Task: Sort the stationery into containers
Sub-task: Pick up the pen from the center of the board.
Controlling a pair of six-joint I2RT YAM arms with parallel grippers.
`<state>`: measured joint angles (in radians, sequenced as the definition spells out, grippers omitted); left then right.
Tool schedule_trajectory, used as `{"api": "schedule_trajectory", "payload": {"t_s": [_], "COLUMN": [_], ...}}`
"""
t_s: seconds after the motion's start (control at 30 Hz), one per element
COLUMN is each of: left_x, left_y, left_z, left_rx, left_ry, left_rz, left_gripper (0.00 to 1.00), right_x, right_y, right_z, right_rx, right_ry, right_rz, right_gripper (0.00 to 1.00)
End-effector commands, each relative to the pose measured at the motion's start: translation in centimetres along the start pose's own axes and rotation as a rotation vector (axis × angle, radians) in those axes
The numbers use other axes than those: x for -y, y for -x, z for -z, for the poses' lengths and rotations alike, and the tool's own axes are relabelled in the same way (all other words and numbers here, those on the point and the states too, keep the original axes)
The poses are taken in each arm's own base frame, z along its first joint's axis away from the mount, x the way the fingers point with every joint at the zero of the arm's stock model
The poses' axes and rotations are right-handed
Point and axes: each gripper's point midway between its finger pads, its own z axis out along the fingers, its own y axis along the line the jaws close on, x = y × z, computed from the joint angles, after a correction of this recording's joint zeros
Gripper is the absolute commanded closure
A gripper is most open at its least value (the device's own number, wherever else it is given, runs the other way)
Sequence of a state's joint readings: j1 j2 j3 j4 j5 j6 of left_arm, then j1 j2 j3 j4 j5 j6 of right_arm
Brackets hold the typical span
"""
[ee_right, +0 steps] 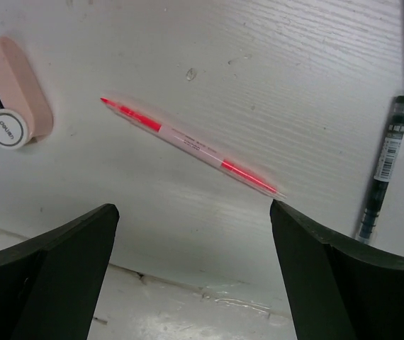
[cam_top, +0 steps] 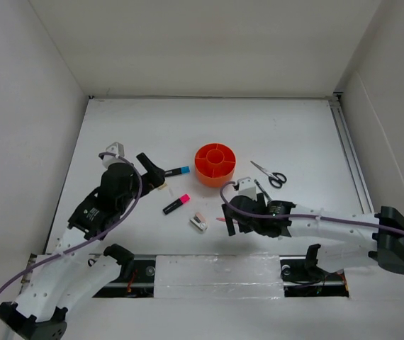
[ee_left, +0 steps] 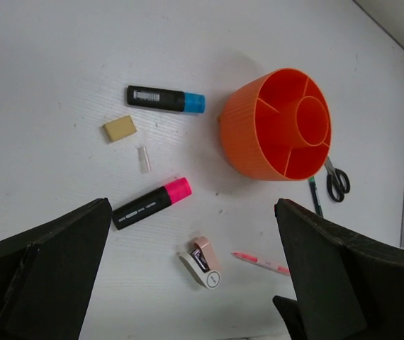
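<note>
My right pincer (ee_right: 191, 234) hangs wide open above the pink pen (ee_right: 191, 145), which lies flat on the table (ee_right: 273, 49), nearer than the orange organiser (cam_top: 215, 164). I judge this the pick-up step. Next I must descend, straddle the barrel and close.

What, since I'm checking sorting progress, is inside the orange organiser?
The orange organiser shows wedge compartments that look empty from the left wrist view; its central cup hides its own bottom.
</note>
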<state>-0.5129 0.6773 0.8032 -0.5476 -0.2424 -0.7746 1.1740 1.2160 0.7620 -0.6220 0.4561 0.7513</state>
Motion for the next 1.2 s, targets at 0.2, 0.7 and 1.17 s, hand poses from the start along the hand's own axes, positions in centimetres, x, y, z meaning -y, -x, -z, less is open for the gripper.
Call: {"api": "schedule_trajectory", "payload": {"t_s": [0.2,0.7,1.17], "left_x": [1.8,2.8,2.9], "left_y": [4.4,4.1,4.1], "left_z": [3.6,3.8,4.1], "left_rx": [0.103,0.089,0.09], "left_ry": [-0.05,-0.115,-0.128], "left_rz": [-0.055,-0.086,-0.094], "left_gripper": [0.0,0.0,0.0], "right_x": [-0.7,-1.6,-1.5], "right_y": [1.2,0.3,-0.1], "right_z": [-1.9,-4.6,-6.4], "right_rx": [-0.024,-0.091,-0.145], "right_ry": [-0.045,-0.019,0.038], "right_rz": [0.046,0.101,0.106], "right_gripper": [0.06,0.08,0.1]}}
